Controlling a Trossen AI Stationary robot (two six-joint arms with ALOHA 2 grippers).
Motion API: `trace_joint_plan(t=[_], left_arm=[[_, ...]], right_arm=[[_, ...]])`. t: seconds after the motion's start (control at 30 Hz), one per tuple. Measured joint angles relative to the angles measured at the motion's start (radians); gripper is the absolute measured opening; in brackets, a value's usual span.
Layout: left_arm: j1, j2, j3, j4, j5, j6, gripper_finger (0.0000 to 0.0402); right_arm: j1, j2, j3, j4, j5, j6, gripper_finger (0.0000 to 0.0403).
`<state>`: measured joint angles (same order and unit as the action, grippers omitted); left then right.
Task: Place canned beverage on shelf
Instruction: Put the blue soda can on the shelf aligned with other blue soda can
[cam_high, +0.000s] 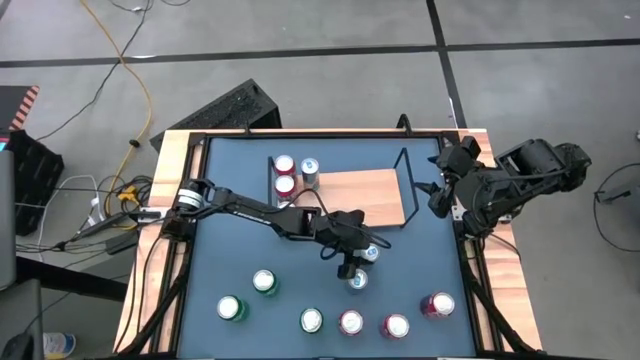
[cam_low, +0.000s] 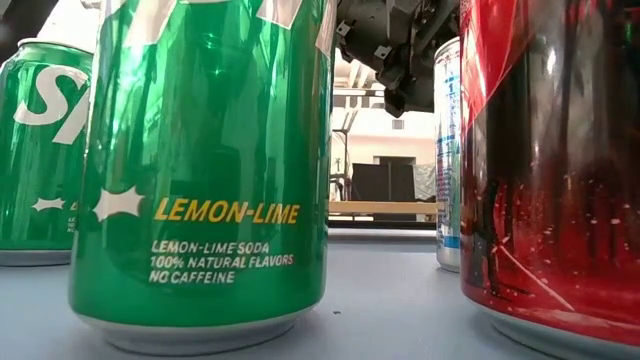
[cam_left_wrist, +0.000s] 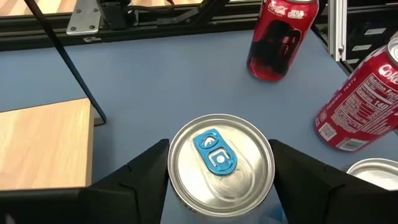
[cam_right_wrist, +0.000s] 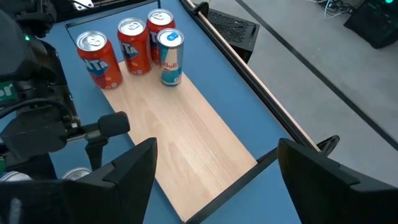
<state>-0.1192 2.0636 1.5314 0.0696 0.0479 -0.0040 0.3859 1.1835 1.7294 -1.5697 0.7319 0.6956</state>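
Observation:
A slim silver can with a blue tab (cam_left_wrist: 221, 162) stands upright on the blue tabletop, right of centre (cam_high: 372, 253). My left gripper (cam_high: 360, 258) reaches it from the table's left, and its two fingers sit on either side of the can (cam_left_wrist: 219, 146). The shelf, a light-wood board (cam_high: 365, 195) with black wire ends, lies behind it. Several cans (cam_right_wrist: 134, 46) stand at the shelf's left end. My right gripper (cam_right_wrist: 217, 180) hangs open above the shelf's right end (cam_high: 440, 185), holding nothing. My left gripper pinches the blue-tab can between its two fingers, one finger (cam_left_wrist: 146, 177) on each side of the wall just under the top rim (cam_left_wrist: 173, 163). The fingers slant down from the table's left. The can stays upright with its base on the tabletop.
A second silver can (cam_high: 357, 280) stands right beside the held one, on its near side. Green cans (cam_high: 265, 282) and red cans (cam_high: 438, 305) line the near edge; in the low view a green can (cam_low: 200, 170) and a red can (cam_low: 550, 170) fill the foreground.

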Motion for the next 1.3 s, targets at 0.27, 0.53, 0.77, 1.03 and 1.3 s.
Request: trace_joint_plan(t=[0.27, 0.53, 0.77, 1.03, 1.3], left_arm=[[0.002, -0.002, 0.000, -0.002, -0.003, -0.031, 0.0223], [0.011, -0.007, 0.043, -0.078, 0.046, -0.045, 0.0223], [0.030, -0.007, 0.185, -0.251, 0.078, 0.020, 0.0223], [0.051, -0.057, 0.305, -0.412, 0.129, 0.137, 0.0223], [0.107, -0.306, 0.281, -0.649, 0.129, 0.255, 0.0223]], right_arm=[[0.000, 0.000, 0.000, -0.001, 0.000, 0.000, 0.0317], [0.000, 0.000, 0.000, -0.001, 0.002, -0.024, 0.0317], [0.000, 0.000, 0.000, -0.001, 0.009, -0.047, 0.0317], [0.000, -0.001, 0.000, -0.001, 0.011, -0.062, 0.0317], [0.000, -0.021, 0.000, -0.001, 0.031, -0.042, 0.0317]])
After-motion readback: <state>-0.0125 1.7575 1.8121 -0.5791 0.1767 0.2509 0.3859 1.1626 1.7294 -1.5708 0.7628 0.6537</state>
